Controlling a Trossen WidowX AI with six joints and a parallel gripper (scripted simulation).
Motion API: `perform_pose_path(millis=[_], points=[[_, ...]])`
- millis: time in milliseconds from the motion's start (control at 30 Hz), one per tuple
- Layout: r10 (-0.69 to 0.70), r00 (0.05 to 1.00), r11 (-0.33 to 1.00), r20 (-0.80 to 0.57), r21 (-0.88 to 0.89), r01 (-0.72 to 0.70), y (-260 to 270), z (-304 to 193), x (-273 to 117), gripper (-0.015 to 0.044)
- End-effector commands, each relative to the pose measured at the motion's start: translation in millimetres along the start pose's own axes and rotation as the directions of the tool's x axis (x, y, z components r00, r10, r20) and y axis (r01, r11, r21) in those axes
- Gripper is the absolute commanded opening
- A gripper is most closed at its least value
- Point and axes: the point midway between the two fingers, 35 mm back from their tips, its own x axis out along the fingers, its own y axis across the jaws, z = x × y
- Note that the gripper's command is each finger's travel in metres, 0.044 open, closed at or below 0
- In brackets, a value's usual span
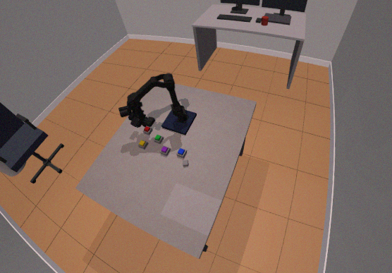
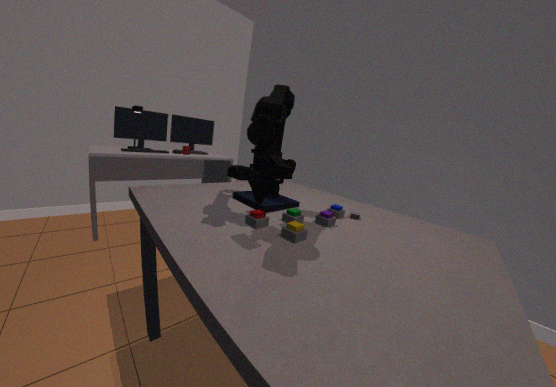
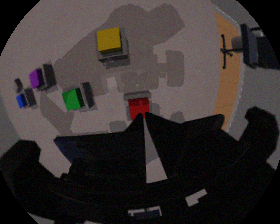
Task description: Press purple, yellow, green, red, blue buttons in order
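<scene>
My gripper (image 2: 260, 201) (image 3: 143, 115) is shut and empty. Its tips are just above and behind the red button (image 1: 147, 129) (image 2: 257, 214) (image 3: 138, 107); in the wrist view they overlap the near edge of its cap, and I see no clear contact. The green button (image 1: 158, 137) (image 2: 293, 212) (image 3: 72, 99), yellow button (image 1: 142, 142) (image 2: 295, 226) (image 3: 109, 40), purple button (image 1: 164, 149) (image 2: 327, 214) (image 3: 36, 78) and blue button (image 1: 181, 152) (image 2: 336, 207) (image 3: 21, 101) stand untouched on grey housings, caps raised.
A small grey block (image 1: 185, 163) (image 2: 355, 216) (image 3: 18, 84) lies beside the blue button. The arm's dark blue base plate (image 1: 169, 124) (image 2: 245, 200) is behind the buttons. A lighter square patch (image 1: 192, 204) is on the table farther off. A desk and a chair stand away from the table.
</scene>
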Motion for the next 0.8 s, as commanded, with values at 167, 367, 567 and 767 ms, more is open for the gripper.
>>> perform_pose_path(millis=[167, 367, 567, 767], points=[[0.008, 1.000, 1.000, -0.008, -0.003, -0.008, 1, -1, 17, 0.0020], [0.009, 1.000, 1.000, -0.008, -0.003, -0.009, 2, -2, 27, 0.0020], [0.009, 1.000, 1.000, -0.008, -0.003, -0.009, 2, -2, 34, 0.0020], [0.009, 1.000, 1.000, -0.008, -0.003, -0.009, 2, -2, 34, 0.0020]])
